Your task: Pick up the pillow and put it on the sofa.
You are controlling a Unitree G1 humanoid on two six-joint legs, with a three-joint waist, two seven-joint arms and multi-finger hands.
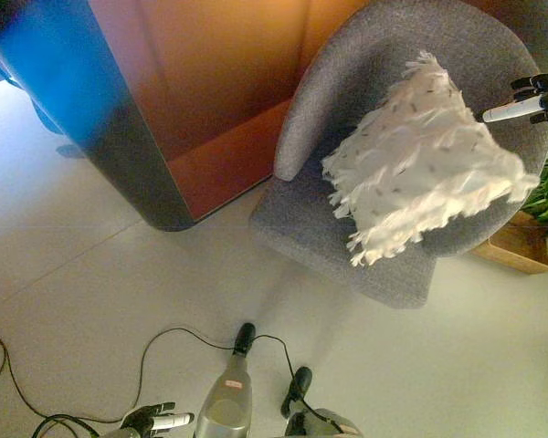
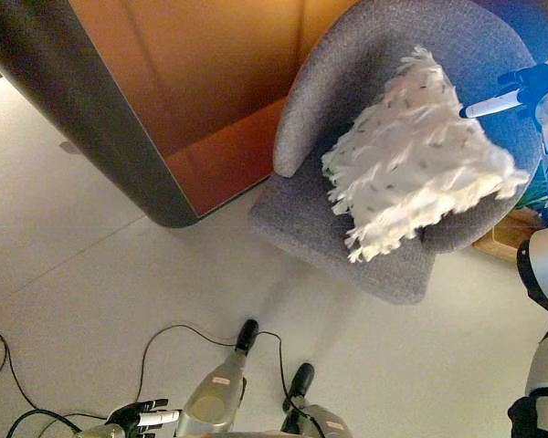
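At two o'clock, the shaggy white pillow (image 1: 425, 160) lies on the grey sofa (image 1: 347, 228), overhanging its right arm. Just beside its upper corner, the right hand (image 1: 539, 99) has its fingers straight and spread. Left hand (image 1: 155, 422) hangs relaxed at seven o'clock. That overhang might tip the pillow floorward if brushed.

A white shaggy pillow (image 2: 420, 155) lies tilted on the grey sofa (image 2: 347, 228) at about one o'clock, reaching over its right arm. The right hand (image 2: 530, 91) sits at two o'clock — one white-tipped finger straight, touching the pillow's upper edge. The left hand (image 2: 137, 418) hangs at seven o'clock, fingers relaxed.
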